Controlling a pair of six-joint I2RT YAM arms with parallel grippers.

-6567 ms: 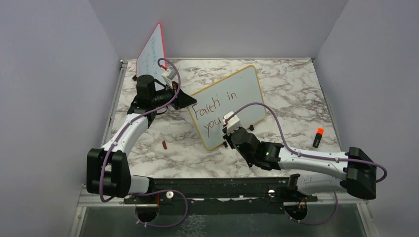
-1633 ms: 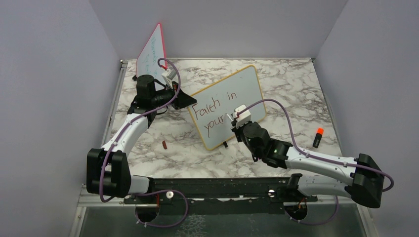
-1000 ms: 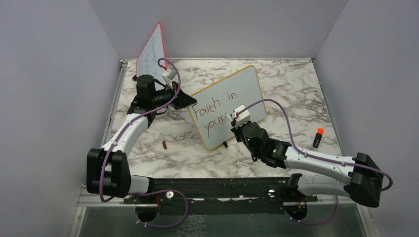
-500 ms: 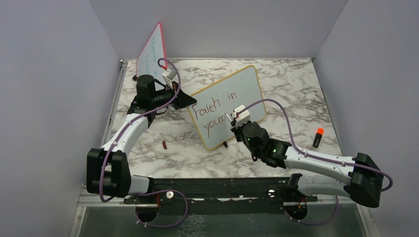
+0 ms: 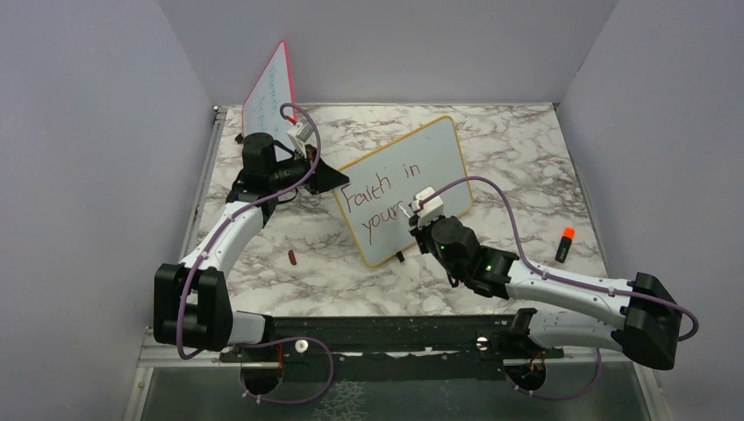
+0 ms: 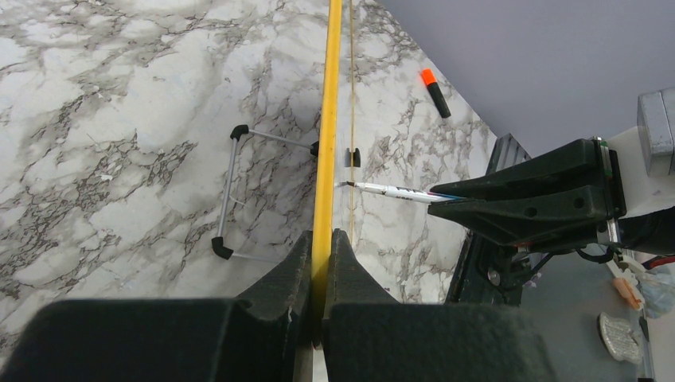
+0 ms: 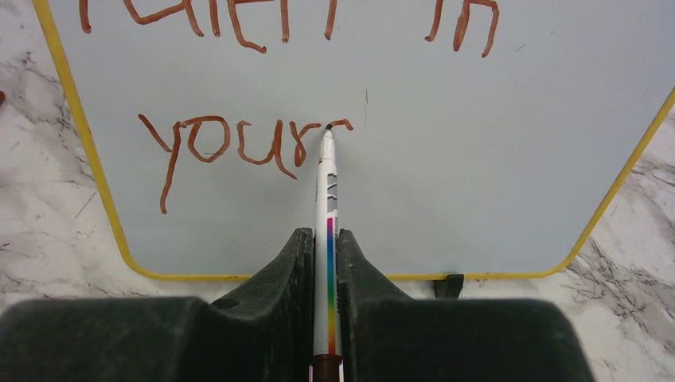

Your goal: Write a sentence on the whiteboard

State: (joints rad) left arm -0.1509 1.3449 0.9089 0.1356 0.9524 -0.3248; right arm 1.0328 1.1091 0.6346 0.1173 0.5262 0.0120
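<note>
Marker tip against whiteboard

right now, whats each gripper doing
left gripper: closed on the yellow frame edge of the whiteboard
right gripper: closed on the marker, its tip on the board

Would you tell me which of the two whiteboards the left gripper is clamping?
The yellow-framed whiteboard with red writing; the red-framed board stands farther back, unheld.

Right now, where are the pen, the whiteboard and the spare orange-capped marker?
pen (image 7: 327, 199): right wrist view, white barrel.
whiteboard (image 7: 493, 159): right wrist view, bare white face.
orange-capped marker (image 5: 563, 247): top view, black body.
</note>
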